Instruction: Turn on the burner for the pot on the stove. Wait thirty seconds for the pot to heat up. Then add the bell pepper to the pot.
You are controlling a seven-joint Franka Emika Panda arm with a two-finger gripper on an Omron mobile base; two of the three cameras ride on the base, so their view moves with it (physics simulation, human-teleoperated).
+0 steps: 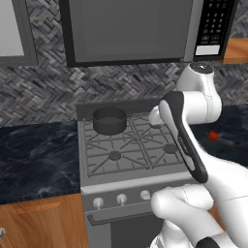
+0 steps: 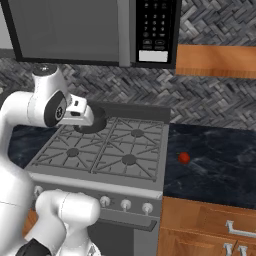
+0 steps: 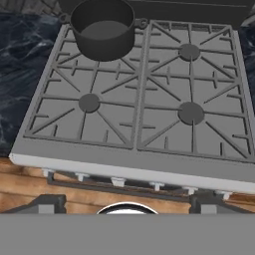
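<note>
The dark grey pot stands on the back left grate of the stove, and it hides the burner beneath it. My gripper hangs above the stove's front edge, open, its two dark fingertips wide apart with nothing between them. In the left base view the pot sits left of my arm. The small red bell pepper lies on the dark counter right of the stove, also seen as the bell pepper past my arm. Pale knobs line the stove front.
A grey microwave with a keypad hangs over the stove. Dark marble counter lies on both sides, with wooden cabinets below. My own white arm crosses the right half of the stove in the left base view.
</note>
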